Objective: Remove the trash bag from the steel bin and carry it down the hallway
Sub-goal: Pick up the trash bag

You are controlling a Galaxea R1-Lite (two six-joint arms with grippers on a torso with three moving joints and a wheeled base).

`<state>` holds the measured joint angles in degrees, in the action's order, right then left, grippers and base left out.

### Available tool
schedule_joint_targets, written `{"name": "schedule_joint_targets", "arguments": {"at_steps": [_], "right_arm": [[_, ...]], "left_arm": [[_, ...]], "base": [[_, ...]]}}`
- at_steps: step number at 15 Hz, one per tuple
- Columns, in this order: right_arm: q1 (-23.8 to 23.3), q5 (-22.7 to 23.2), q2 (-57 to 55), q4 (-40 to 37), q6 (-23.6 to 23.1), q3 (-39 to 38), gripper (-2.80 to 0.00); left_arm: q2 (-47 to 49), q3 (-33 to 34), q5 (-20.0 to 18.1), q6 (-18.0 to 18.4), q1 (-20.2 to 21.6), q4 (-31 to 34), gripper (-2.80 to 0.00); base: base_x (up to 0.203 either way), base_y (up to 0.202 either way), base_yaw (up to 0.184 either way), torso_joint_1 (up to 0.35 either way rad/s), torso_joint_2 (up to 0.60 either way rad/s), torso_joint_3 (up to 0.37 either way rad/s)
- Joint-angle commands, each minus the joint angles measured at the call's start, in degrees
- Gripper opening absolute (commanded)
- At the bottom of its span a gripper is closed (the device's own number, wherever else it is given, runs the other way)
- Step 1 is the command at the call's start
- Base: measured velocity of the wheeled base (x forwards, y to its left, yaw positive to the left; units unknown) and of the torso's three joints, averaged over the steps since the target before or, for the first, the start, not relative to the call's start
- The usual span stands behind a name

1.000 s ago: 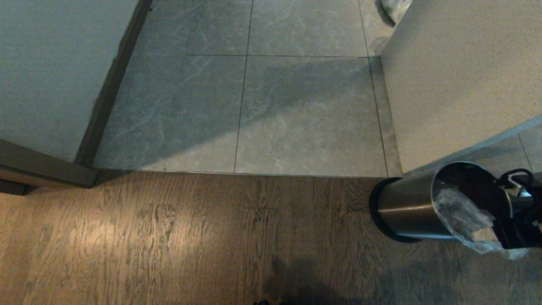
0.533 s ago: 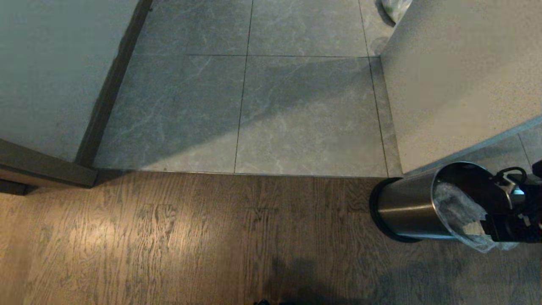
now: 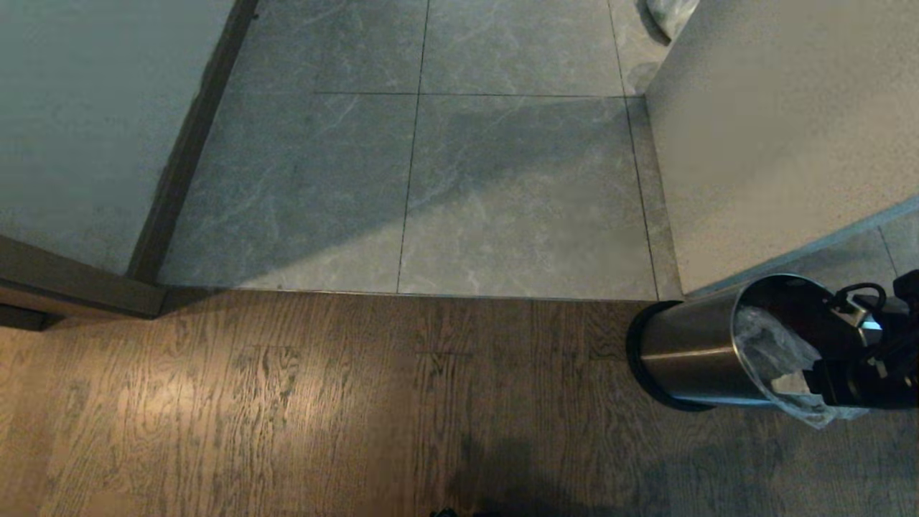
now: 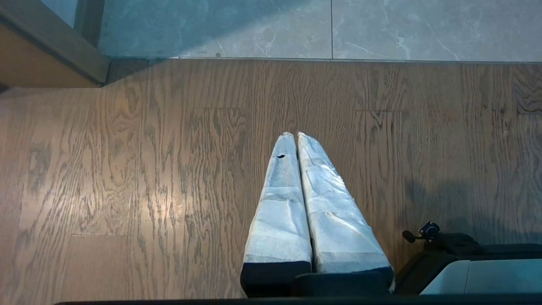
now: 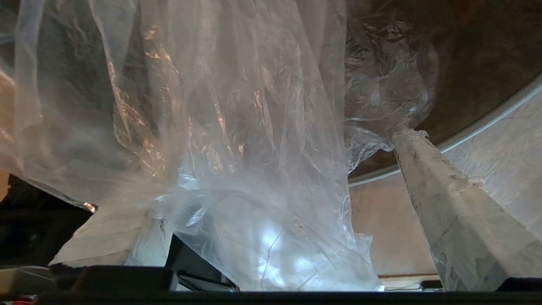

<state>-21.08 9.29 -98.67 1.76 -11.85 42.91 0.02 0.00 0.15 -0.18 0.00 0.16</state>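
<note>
Right gripper (image 3: 826, 373), at the lower right of the head view, has spread its taped fingers (image 5: 449, 203) wide around the thin transparent trash bag (image 3: 779, 359), which still sits in the brushed steel bin (image 3: 682, 359); judging so, a grab comes next. Left gripper (image 4: 296, 137) hangs clenched, idle.

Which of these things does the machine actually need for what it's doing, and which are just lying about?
Part of the job:
trash bag, draped between the open right end effector's fingers
steel bin
hallway tiles

Just there:
wood floor
pale bag at the far wall corner
left end effector, shut, idle over the wood
</note>
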Motion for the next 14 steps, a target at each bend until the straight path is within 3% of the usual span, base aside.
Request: {"name": "schedule_joint_targets", "arguments": {"at_steps": [1, 14], "right_arm": [[0.8, 0.12, 0.07, 0.26, -0.11, -0.04, 0.0], [1.57, 0.12, -7.73, 6.64, 0.87, 1.39, 0.0]], "left_arm": [[-0.02, 0.0, 0.03, 0.01, 0.0, 0.02, -2.8], [-0.02, 0.0, 0.03, -0.08, 0.0, 0.02, -2.8]], "base": [[0.0, 0.0, 0.0, 0.0, 0.0, 0.0], [0.0, 0.0, 0.0, 0.0, 0.0, 0.0]]}}
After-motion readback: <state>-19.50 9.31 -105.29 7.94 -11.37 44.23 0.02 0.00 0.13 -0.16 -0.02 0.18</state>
